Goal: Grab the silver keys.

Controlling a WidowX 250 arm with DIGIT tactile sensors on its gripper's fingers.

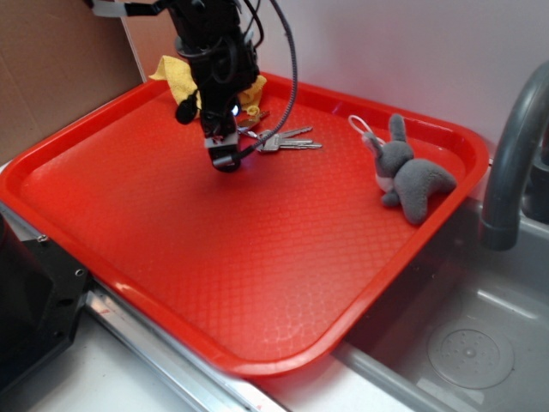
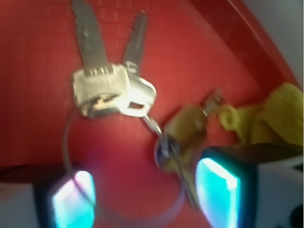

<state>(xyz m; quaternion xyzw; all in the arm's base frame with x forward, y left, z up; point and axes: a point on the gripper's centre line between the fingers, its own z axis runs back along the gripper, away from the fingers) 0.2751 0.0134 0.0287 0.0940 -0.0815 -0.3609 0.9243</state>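
Observation:
The silver keys (image 1: 287,141) lie flat on the red tray (image 1: 257,275), near its back edge. In the wrist view the silver keys (image 2: 109,85) fan out above a thin wire ring (image 2: 69,156) that loops down between my fingers. My gripper (image 1: 226,160) hangs low over the tray just left of the bunch, jaws open. The gripper (image 2: 145,197) straddles the ring; one glowing cyan pad (image 2: 216,190) sits right of a darker key, the other at lower left. Nothing is pinched between the pads.
A yellow cloth (image 1: 249,90) is bunched at the tray's back edge behind the arm. A grey plush bunny (image 1: 410,176) lies at the tray's right side. A grey faucet (image 1: 515,146) and a sink basin (image 1: 467,343) stand to the right of the tray.

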